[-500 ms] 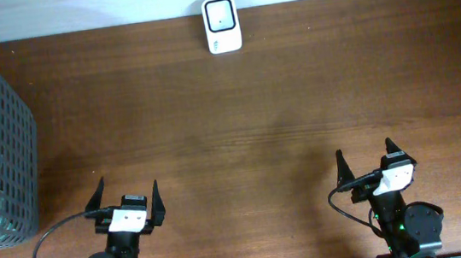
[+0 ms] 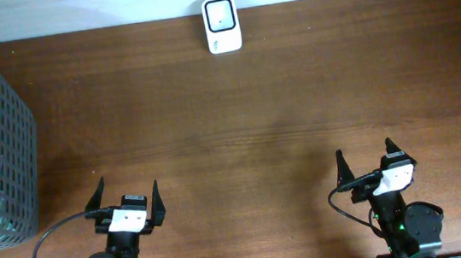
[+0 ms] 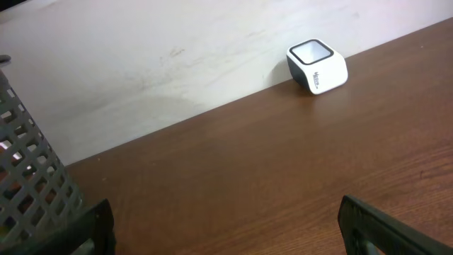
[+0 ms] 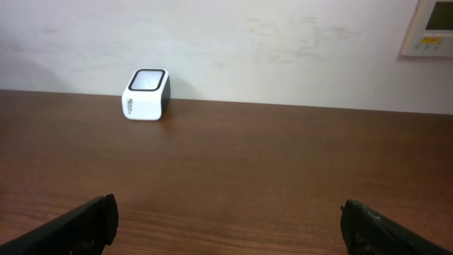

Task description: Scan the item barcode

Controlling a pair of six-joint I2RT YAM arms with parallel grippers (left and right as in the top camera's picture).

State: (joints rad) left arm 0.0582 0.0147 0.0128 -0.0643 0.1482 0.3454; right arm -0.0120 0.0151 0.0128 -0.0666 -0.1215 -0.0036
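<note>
Viewing from overhead, a grey plastic lattice basket (image 2: 5, 144) is seen at the left edge of the dark wooden table (image 2: 255, 118). Something green is glimpsed inside, and the item to be scanned is judged to lie there, unidentified. A white box-shaped scanner with a black-rimmed window (image 2: 221, 24) stands at the far edge, well apart. The left gripper (image 2: 126, 184) and right gripper (image 2: 364, 149) are spread wide, holding nothing.

From the left wrist, basket wall and scanner are shown; the contents are obscured.

From the right wrist, the scanner and a wall panel are shown.

Weight and stiffness cannot be judged; a hold clear of the barcode is advised.
</note>
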